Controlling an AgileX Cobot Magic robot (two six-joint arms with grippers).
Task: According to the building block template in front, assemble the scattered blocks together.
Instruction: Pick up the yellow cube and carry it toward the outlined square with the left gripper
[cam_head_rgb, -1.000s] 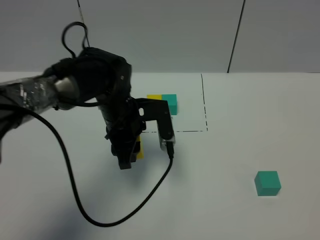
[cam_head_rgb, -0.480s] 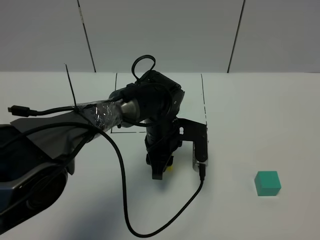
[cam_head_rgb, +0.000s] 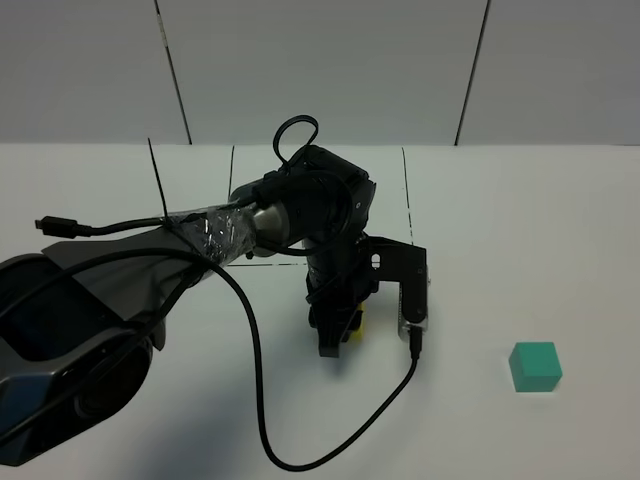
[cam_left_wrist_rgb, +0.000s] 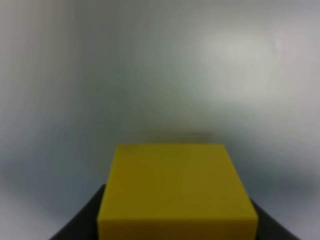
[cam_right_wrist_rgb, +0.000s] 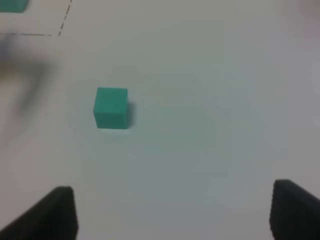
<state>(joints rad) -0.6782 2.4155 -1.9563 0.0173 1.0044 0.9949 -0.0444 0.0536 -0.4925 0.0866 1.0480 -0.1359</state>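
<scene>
The left claw (cam_head_rgb: 335, 342) points down over the white table (cam_head_rgb: 520, 230), clamped on the yellow cube (cam_left_wrist_rgb: 175, 192). Beyond it run the dashed black lines (cam_head_rgb: 408, 205), with the grey panelled wall (cam_head_rgb: 320, 70) rising behind them. Well off to this claw's right the teal cube (cam_head_rgb: 535, 366) sits on the table. It lies ahead of the right claw (cam_right_wrist_rgb: 177, 212), whose fingers stand wide apart above the tabletop.

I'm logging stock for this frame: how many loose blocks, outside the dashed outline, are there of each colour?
Yellow: 1, the yellow cube, between the jaws.
Teal: 1, the teal cube, lying free.
Total: 2
</scene>
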